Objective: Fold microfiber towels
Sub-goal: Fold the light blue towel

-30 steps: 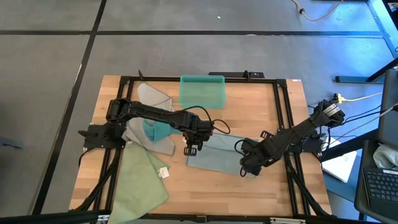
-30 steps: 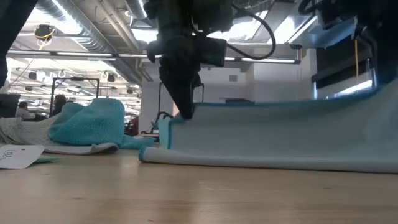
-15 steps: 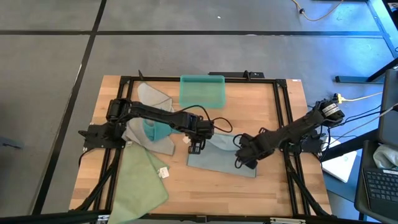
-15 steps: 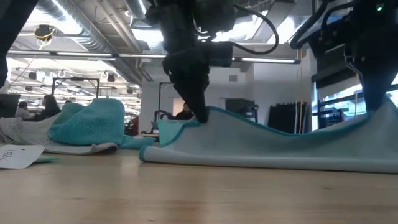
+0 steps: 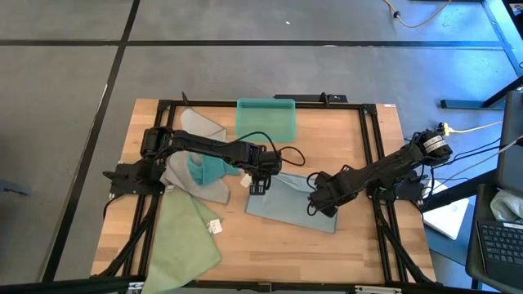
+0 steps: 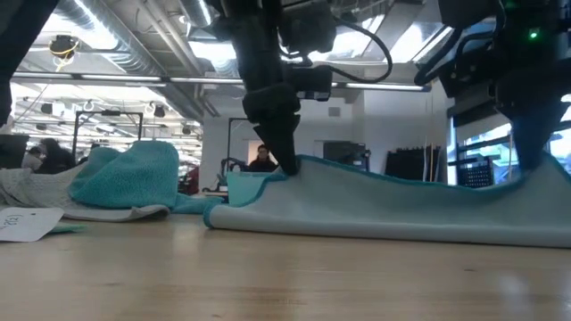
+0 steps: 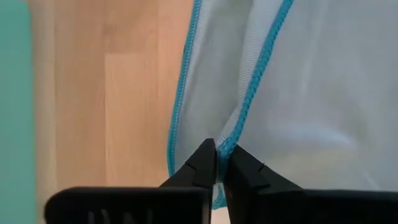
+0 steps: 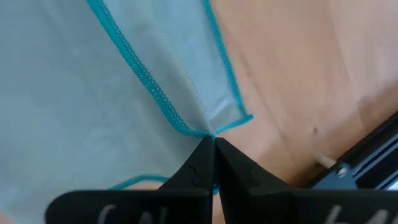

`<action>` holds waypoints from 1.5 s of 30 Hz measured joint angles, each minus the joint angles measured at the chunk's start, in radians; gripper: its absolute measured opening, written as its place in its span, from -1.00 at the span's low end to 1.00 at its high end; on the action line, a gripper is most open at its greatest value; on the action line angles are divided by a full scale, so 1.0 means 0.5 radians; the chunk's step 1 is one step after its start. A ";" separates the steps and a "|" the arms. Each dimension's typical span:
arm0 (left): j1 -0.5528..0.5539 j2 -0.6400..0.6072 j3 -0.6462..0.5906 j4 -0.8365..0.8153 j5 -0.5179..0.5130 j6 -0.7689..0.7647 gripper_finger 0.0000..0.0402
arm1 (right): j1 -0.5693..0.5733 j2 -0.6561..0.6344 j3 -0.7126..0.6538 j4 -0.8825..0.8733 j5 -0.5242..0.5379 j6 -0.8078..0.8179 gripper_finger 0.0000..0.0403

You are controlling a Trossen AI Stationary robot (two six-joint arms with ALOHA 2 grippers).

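Both grippers' fingers are clamped on the pale blue towel (image 5: 290, 202): left gripper (image 7: 222, 163) and right gripper (image 8: 211, 144) each pinch a teal-stitched edge, probably lifting it over the desk (image 5: 368, 253) to fold.

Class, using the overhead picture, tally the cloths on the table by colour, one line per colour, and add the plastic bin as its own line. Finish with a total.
Pale blue cloth: 1
Pale green cloth: 1
Teal cloth: 1
Grey cloth: 1
Teal bin: 1
Total: 5
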 joint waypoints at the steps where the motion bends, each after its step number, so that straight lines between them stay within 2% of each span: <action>1: 0.003 0.000 0.000 0.000 0.002 0.000 -0.87 | 0.000 0.000 -0.003 0.002 0.021 -0.001 -0.94; 8: 0.002 0.028 -0.001 -0.030 0.043 -0.001 -0.73 | -0.016 0.000 -0.005 -0.009 0.096 0.001 -0.83; 15: 0.009 0.059 0.000 -0.128 -0.211 -0.119 -0.74 | -0.017 0.000 -0.004 -0.117 0.132 0.065 -0.75; 24: 0.028 0.063 0.000 -0.176 -0.208 -0.121 -0.72 | -0.017 0.000 -0.004 -0.125 0.133 0.093 -0.61; 32: 0.028 0.063 0.000 -0.210 -0.207 -0.121 -0.71 | -0.016 0.000 -0.003 -0.127 0.128 0.139 -0.36; 36: 0.028 0.060 0.000 -0.324 -0.204 -0.123 -0.71 | -0.014 -0.005 -0.002 -0.129 0.029 0.171 -0.28; 39: 0.025 0.021 0.000 -0.445 -0.083 -0.124 -0.73 | 0.017 -0.034 0.017 -0.081 -0.038 0.169 -0.26; 45: -0.037 -0.122 0.000 -0.434 0.414 -0.144 -0.72 | 0.159 -0.167 0.127 0.258 -0.045 0.116 -0.26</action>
